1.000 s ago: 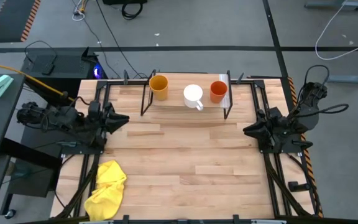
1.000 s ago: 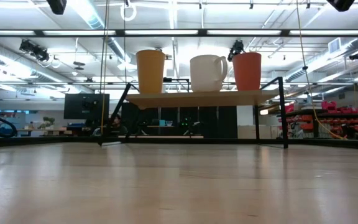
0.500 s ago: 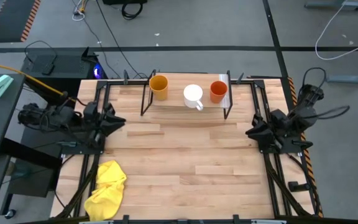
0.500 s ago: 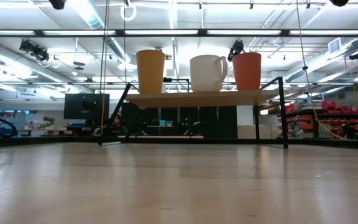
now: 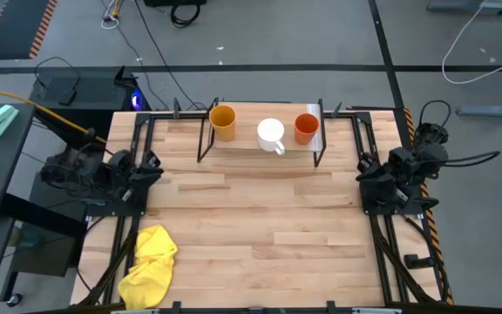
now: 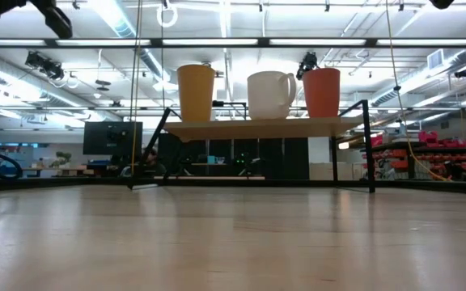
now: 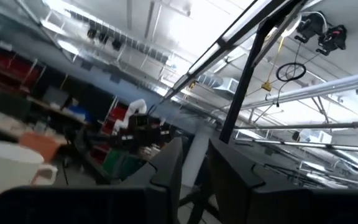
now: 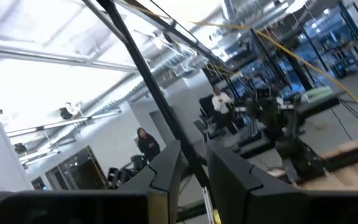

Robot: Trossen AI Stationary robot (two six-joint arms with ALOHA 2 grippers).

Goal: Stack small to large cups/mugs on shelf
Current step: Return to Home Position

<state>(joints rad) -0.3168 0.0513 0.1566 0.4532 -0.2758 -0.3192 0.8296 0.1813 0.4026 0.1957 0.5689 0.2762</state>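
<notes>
Nearest, at the near left corner of the table (image 5: 260, 235), lies a yellow cloth (image 5: 149, 264). It's crumpled, not part of the job, and well apart from everything else. Mid-table is bare wood, so nothing sits btw the arms and the shelf.

Further in, both arms sit tucked at the side edges, off the work area. That reads as a parking posn. The left gripper (image 7: 194, 146) has its fingers drawn together w/ only a slit btw them, holds nothing, and is tilted up toward the ceiling. The right gripper (image 8: 193, 146) is the same: fingers together, empty, aimed up.

At the far edge is the shelf (image 6: 241, 127) on thin black legs. On it, in one row and not touching:
- yellow cup (image 5: 222, 120) at the left end
- white mug (image 5: 271, 132) in the middle, handle toward the near right
- red cup (image 5: 306, 126) at the right end, by the pale strip (image 5: 315, 111)

All are upright, so prob. stable. They stand side by side, not nested, and not in size order; nothing shows the job is complete.

Beyond is a workshop w/ racks and ceiling lights. A person (image 8: 219, 104) stands far off, no obstacle.
</notes>
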